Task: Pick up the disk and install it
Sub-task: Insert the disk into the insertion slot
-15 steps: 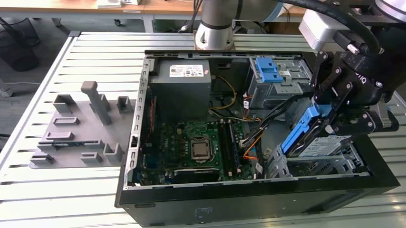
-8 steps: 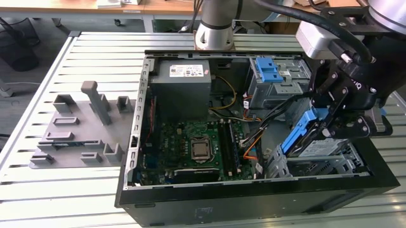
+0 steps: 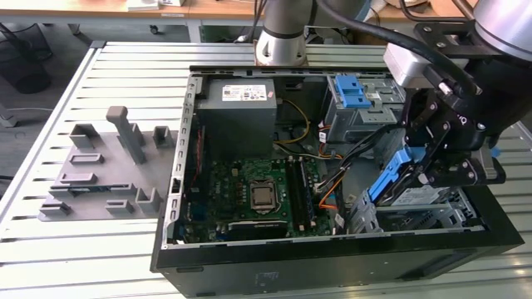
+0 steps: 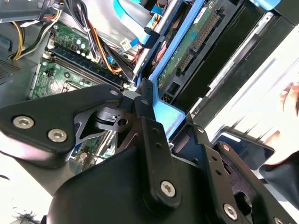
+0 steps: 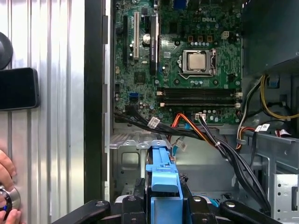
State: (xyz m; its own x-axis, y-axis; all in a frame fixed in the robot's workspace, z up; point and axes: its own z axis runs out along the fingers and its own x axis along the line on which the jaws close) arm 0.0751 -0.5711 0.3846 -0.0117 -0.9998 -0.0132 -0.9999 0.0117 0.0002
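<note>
A slatted metal table point(image 3: 50, 261) carries an open black tower case point(image 3: 332, 265) laid on its side. The robot arm point(image 3: 499, 25) reaches over the case from the exterior view's right. On the table, towards the exterior view's left and apart from the case, sits a grey moulded fixture point(image 3: 99, 168) with upright posts and slots.

Inside the case:
- A grey power supply point(image 3: 237, 112) occupies the far corner.
- The green motherboard point(image 3: 249, 187) lies flat beside it, also seen in the first wrist view point(image 5: 187, 107).
- A grey metal drive bay point(image 3: 370, 112) stands at the far side, on the exterior view's right, with a blue latch piece point(image 3: 353, 93) on top.
- A lower drive cage point(image 3: 424, 218) sits in the near corner, on the exterior view's right.

The disk point(image 3: 415, 196) is held tilted directly above the lower drive cage, with its blue carrier frame facing the motherboard. Whether its lower end touches the cage cannot be determined. The second wrist view shows the green circuit-board side of the disk point(image 4: 196, 37); the first wrist view shows the blue edge of the disk point(image 5: 162, 172) end-on.

The gripper point(image 3: 434, 177) has its jaws clamped on the disk, one finger on each side of the carrier, as seen in both wrist views point(image 4: 167, 106) point(image 5: 162, 205).

A bundle of black and orange cables point(image 5: 210, 140) runs between motherboard and disk. The processor socket point(image 5: 198, 61) sits mid-board. A person's hand point(image 5: 5, 186) rests on the table outside the case.
</note>
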